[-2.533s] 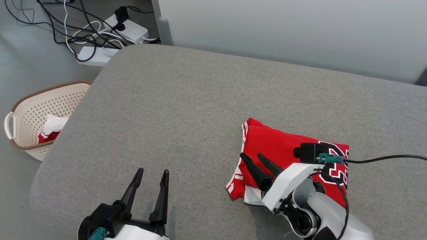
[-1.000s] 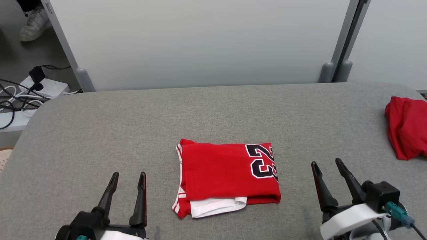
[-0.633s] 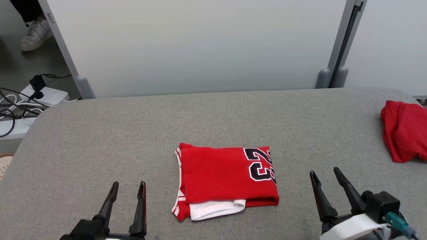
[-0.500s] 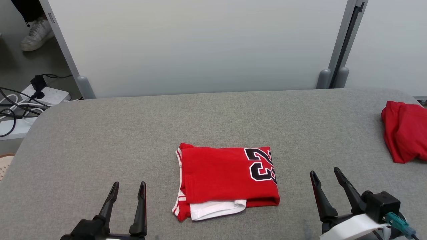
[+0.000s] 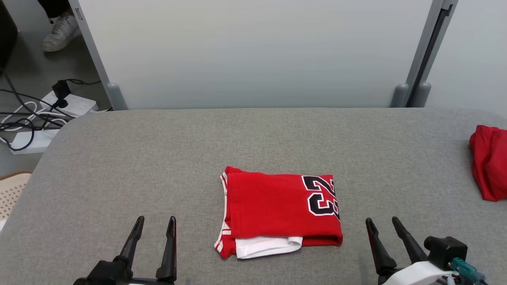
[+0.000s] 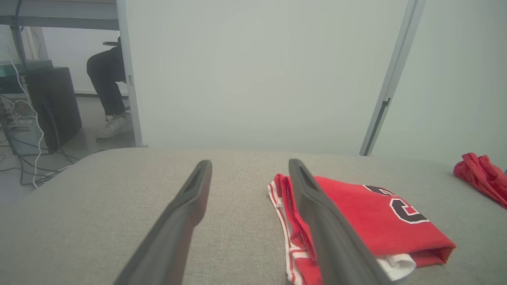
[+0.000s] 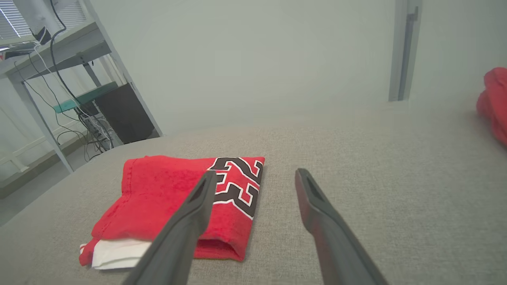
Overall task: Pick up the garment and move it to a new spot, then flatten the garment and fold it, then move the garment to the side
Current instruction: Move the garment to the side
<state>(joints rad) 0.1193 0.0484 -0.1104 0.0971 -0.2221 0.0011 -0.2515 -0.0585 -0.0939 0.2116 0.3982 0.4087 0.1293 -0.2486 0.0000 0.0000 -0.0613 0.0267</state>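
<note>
Left hand (image 5: 156, 218) and right hand (image 5: 381, 219) hover wide open and empty at the near edge of the grey fabric bench (image 5: 158, 150), flanking the folded red numbered jersey (image 5: 277, 209) lying mid-bench; to shift it sideways, best pinch all layers together so the fold holds.

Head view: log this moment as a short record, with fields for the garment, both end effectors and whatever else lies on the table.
garment: red jersey, folded, number 23 showing, flat at centre of grey table
left end effector: open, holding nothing, left of jersey
right end effector: open, holding nothing, right of jersey
also on table: crumpled red cloth at right edge
</note>
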